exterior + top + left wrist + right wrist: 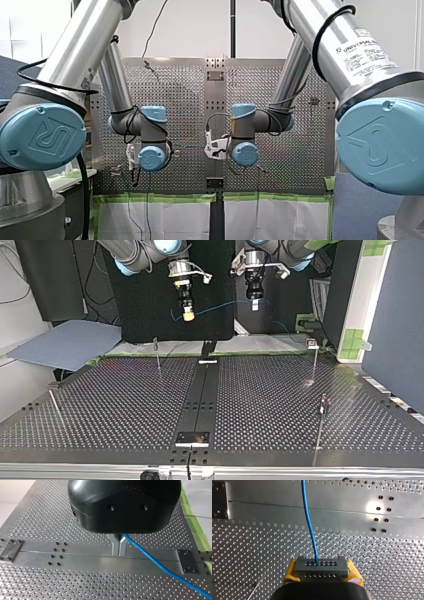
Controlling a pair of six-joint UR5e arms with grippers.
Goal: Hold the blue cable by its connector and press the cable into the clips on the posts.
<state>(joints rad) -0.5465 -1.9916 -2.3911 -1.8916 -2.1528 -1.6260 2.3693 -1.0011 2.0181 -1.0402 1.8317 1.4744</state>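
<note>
The one blue cable (308, 520) hangs at the top view's 12 o'clock, strung between two arms. My right jaws' yellow pads (354, 573) clamp its single grey connector (320, 567) and my left jaws pinch shut on the cable, probably to keep the span straight for lowering. Four thin posts (314, 362) stand on the desk (125, 405) near 9, 11, 2 and 4 o'clock.

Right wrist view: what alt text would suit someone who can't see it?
My right hand, with yellow pads, grips a grey connector dotted with holes. A blue cable runs from it, away over the perforated metal table.
</note>
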